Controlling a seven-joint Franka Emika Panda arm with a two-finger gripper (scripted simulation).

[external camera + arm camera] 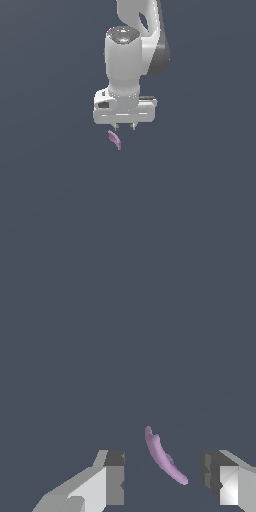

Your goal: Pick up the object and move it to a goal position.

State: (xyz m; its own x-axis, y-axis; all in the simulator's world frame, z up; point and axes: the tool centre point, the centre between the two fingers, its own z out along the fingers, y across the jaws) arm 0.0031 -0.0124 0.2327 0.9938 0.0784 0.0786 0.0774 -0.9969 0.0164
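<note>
Exterior, arm (131, 55): white, reaching down from the top edge, wrist vertical.
Exterior, gripper (125, 127): fingers spread, nothing held.
Exterior, object (114, 139): pale purple crescent just below the fingertips, toward the exterior view's left.
Wrist, fingers (114, 478): apart, released.
Wrist, object (163, 457): lies between the two fingers, touching neither, nearer one.
</note>
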